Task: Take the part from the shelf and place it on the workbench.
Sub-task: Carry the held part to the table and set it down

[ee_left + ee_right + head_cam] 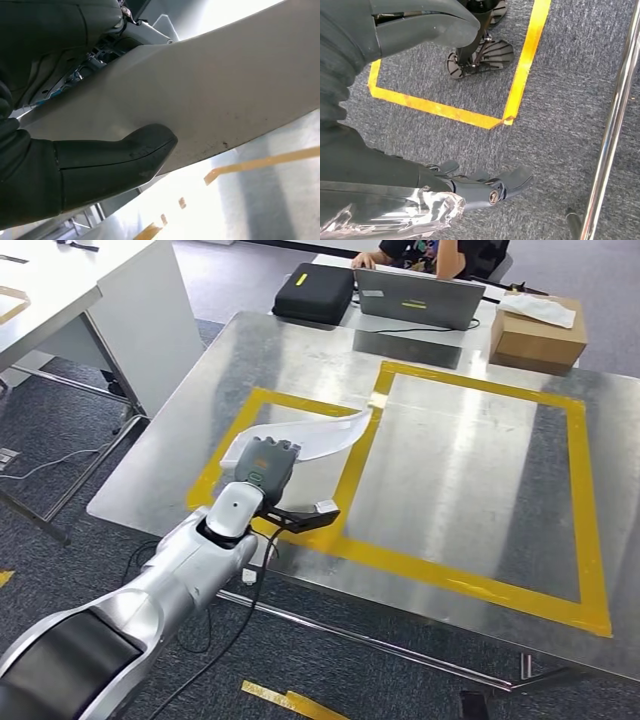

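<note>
The left hand [266,466] sits left of centre in the head view, over the near-left corner of the steel workbench [453,465], and it grips the part [317,433]. That part is a long, thin, pale white blade of a thing, curved and tapering to a point that reaches up and right toward the middle of the picture. It lies low over the smaller yellow tape square [249,415], its tip crossing onto the tape line of the bigger square [581,490]; whether it touches the metal I cannot tell. In the left wrist view the part [211,85] runs broad and smooth across the frame, off-white with a few dark specks, and the thick grey thumb [124,155] presses against its face. The right hand [486,187] hangs over grey carpet [561,100] in the lower left of its wrist view, fingers stretched out and apart, holding nothing. At the top of the head view sit a laptop [419,298], a black case [313,292] and a cardboard box [537,335].
</note>
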Available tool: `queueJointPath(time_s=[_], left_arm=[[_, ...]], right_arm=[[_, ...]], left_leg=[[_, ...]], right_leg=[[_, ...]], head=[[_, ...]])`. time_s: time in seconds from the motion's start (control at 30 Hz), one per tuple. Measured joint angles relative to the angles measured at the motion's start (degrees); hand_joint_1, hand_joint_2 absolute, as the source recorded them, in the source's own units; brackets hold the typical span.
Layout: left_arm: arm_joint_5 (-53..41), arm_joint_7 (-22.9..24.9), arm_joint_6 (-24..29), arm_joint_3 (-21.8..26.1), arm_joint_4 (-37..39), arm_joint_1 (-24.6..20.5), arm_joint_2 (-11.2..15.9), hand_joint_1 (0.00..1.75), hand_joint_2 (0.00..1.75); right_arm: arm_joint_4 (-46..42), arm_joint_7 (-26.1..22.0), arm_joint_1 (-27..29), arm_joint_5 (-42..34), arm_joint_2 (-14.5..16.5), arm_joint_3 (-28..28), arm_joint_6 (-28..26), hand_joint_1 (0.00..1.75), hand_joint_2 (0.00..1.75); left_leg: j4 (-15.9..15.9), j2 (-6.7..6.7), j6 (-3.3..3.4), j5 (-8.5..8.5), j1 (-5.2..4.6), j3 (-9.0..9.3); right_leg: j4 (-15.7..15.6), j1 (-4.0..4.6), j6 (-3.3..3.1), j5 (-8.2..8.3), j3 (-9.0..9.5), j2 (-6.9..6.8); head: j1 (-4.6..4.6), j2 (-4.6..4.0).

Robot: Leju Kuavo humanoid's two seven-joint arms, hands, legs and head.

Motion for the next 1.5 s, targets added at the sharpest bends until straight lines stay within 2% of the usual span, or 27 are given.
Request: queueJointPath(time_s=[0.3, 0.43, 0.8, 0.93, 1.2, 1.27, 1.37, 1.5], left_arm=[[-0.9, 1.4, -4.5, -0.9, 3.4, -0.8, 0.1, 1.75, 1.75], [-1.2, 1.7, -5.1, -1.2, 4.1, -1.2, 0.1, 0.00, 1.75], [0.4, -3.3, -0.4, 0.5, 4.5, -1.6, -0.8, 0.00, 1.75], [2.5, -5.4, 0.7, 2.1, 4.5, -1.7, -1.2, 0.00, 0.00], [8.5, -13.2, 4.7, 6.3, 3.7, -1.3, -2.0, 0.00, 0.00], [10.5, -16.7, 5.6, 7.1, 2.7, -0.5, -2.1, 0.00, 0.00], [14.4, -22.7, 6.7, 7.8, -1.1, 2.5, -2.2, 0.00, 0.00], [20.3, -26.5, 6.1, 7.8, -9.1, 8.3, -1.5, 0.00, 0.00]], right_arm=[[0.2, 0.2, -0.5, 0.2, 0.6, -0.5, -0.3, 0.00, 1.75], [0.2, 0.2, -0.8, 0.2, 0.8, -0.8, -0.6, 0.00, 0.00], [0.3, 0.2, -1.1, 0.1, 1.0, -1.0, -0.8, 0.00, 0.00], [0.3, 0.2, -1.1, 0.1, 1.0, -1.2, -0.7, 0.00, 0.00], [0.3, 0.0, -1.1, -0.2, 1.0, -1.5, -0.7, 0.00, 0.00], [0.3, -0.1, -1.1, -0.3, 1.0, -1.7, -0.7, 0.00, 0.00], [0.3, -0.1, -1.0, -0.7, 1.0, -2.2, -0.7, 0.00, 0.00], [0.3, -0.3, -0.8, -1.0, 1.0, -2.9, -0.7, 0.00, 0.00]], left_leg=[[0.0, 0.00, 0.00, 0.02, 0.07, -0.02], [0.0, 0.00, 0.00, 0.02, 0.07, -0.03], [0.0, 0.00, 0.00, 0.02, 0.06, -0.06], [0.0, 0.00, 0.00, 0.02, 0.06, -0.06], [0.0, 0.00, 0.00, 0.03, 0.07, -0.05], [0.0, 0.00, 0.00, 0.03, 0.07, -0.05], [0.0, 0.00, 0.01, 0.02, 0.06, -0.06], [0.0, 0.01, 0.02, -0.01, 0.06, -0.10]], right_leg=[[0.1, 0.07, -0.02, 0.01, -0.05, 0.00], [0.1, 0.07, -0.02, 0.01, -0.06, 0.00], [0.1, 0.05, -0.02, 0.01, -0.06, -0.01], [0.1, 0.06, -0.02, 0.01, -0.07, -0.01], [0.1, 0.06, -0.03, 0.01, -0.07, 0.00], [0.1, 0.06, -0.03, 0.01, -0.07, -0.01], [0.1, 0.06, -0.03, 0.01, -0.06, 0.00], [0.1, 0.05, -0.03, 0.00, -0.09, 0.02]], head=[[0.01, 0.00], [0.01, 0.00], [0.01, 0.00], [0.01, 0.00], [0.01, 0.00], [0.01, 0.00], [0.01, 0.00], [0.01, 0.00]])
